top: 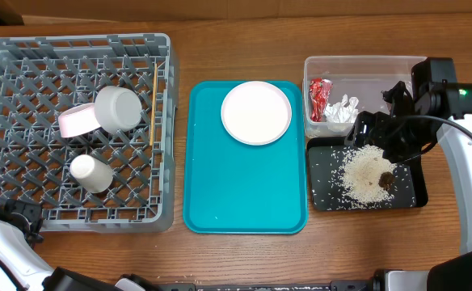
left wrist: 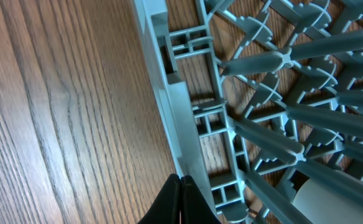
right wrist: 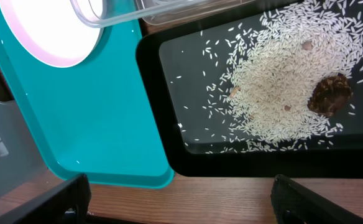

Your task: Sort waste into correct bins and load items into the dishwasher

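Wooden desk [top: 236, 32] beneath everything. Far left of the teal tray [top: 244, 194], at the desk's near corner, left fingers [left wrist: 179, 200] pressed together with nothing between them, just outside the wall of the grey dish rack [top: 74, 39]. Left of the teal tray, the rack itself, holding a pink bowl [top: 78, 121] tilted against a white bowl [top: 119, 107], a white cup [top: 90, 172] nearer the front, and thin wooden chopsticks [top: 152, 105] along the wall closest to the tray. On the teal tray's far end, a round white plate [top: 256, 112]. Right of the teal tray, at the back, a clear tub [top: 365, 63] with a red-and-white wrapper [top: 317, 99] and a crumpled white tissue [top: 343, 111] inside. Right of the teal tray, just in front of the tub, a black tray [top: 325, 198] carrying a heap of white rice [top: 364, 174], stray grains scattered around it, and a dark brown lump [top: 388, 178] at the heap's right edge. Right fingers [top: 377, 137] spread wide, gripping nothing, above the black tray's far edge beside the tub
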Motion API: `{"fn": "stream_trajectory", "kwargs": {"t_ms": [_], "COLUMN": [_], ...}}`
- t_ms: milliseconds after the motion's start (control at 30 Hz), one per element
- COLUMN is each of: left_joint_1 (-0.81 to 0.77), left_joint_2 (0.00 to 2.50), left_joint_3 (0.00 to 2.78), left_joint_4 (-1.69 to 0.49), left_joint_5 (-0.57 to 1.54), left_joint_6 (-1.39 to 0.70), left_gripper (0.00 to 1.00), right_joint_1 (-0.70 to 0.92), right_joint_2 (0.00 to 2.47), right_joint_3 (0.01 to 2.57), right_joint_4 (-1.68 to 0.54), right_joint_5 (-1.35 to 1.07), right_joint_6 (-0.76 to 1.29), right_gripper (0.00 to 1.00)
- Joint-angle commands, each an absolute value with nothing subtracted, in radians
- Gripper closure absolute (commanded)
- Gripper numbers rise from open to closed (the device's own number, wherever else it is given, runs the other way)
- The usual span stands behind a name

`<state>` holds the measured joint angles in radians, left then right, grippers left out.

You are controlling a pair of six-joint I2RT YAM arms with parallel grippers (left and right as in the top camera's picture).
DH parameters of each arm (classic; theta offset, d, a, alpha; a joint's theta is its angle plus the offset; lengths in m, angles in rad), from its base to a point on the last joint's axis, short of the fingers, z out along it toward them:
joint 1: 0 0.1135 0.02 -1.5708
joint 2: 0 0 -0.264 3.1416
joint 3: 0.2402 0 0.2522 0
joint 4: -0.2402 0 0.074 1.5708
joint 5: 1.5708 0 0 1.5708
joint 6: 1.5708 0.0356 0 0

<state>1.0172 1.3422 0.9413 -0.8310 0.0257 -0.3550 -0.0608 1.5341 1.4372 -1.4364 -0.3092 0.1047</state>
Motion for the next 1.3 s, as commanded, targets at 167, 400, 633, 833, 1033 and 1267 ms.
{"fn": "stream_trajectory", "kwargs": {"t_ms": [167,400,633,833,1033,1267], "left_joint_1": [0.986,0.986,0.974,0.736,0.195,-0.362], "left_joint_2": [1.348,1.346,1.324,1.221,1.223,1.381], "left_joint_3": [0.936,0.937,0.987,1.056,1.222,1.246], "left_joint_4": [-0.797,-0.804,-0.826,-0.83,-0.815,-0.701], "left_joint_5": [0.142,0.224,0.611,0.595,0.358,0.089], "left_joint_6": [-0.311,-0.267,-0.166,-0.16,-0.172,-0.059], "left_gripper": [0.95,0.91,0.66,0.5,0.39,0.0], "right_joint_1": [-0.06,-0.06,-0.06,-0.06,-0.06,-0.06], "right_joint_2": [1.506,1.506,1.506,1.506,1.506,1.506], "right_joint_3": [1.462,1.462,1.462,1.462,1.462,1.462], "right_joint_4": [-1.436,-1.436,-1.435,-1.435,-1.435,-1.435], "right_joint_5": [-0.307,-0.307,-0.307,-0.307,-0.307,-0.303], "right_joint_6": [0.104,0.104,0.104,0.104,0.104,0.104], "right_gripper": [0.06,0.06,0.05,0.05,0.05,0.0]}}
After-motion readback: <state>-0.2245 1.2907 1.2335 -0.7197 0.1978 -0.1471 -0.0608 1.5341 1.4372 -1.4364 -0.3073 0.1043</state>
